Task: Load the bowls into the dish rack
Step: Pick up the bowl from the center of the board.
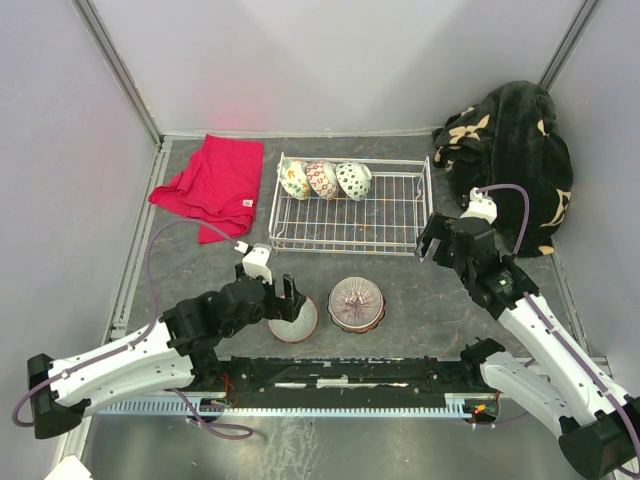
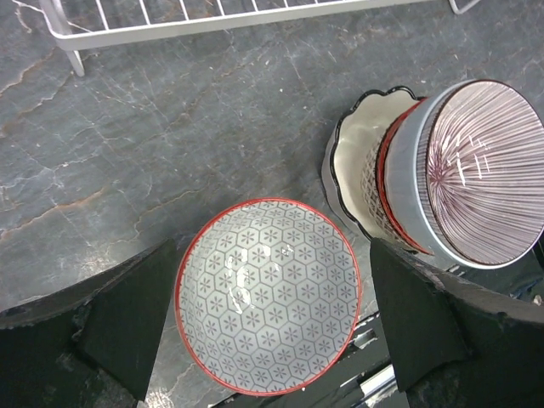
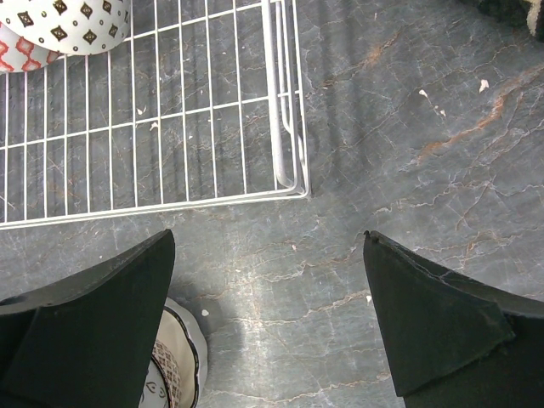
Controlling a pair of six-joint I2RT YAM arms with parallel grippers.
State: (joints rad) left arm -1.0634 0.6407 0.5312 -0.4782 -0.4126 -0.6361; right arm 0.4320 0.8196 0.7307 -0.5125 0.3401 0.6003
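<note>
L gripper (image 1: 283, 300): jaws spread wide, nothing held. Hung right over hex-pattern bowl (image 2: 268, 289), mouth up, red rim btwn the two fingers (image 2: 127, 331). Prob lined up for a grab across the rim; no contact visible yet.

Just right of that tool: stack of bowls (image 2: 450, 170), at least 3 nested, striped one on top, clear of the fingers. Prob next in line after the single.

Dish rack (image 2: 170, 25) ahead of L fingertips, well apart.

R gripper (image 3: 268, 314): also wide open, empty, above bare table (image 3: 408, 170) w/ rack's near right corner just ahead-left. Prob standing off to leave room for L.

Three bowls (image 1: 322, 180) in rack, set on edge in a row at far left, ahead-left of R tool. Open grid to their right for more.

By the look of it: 3 loaded, single bowl + stack not yet in.
</note>
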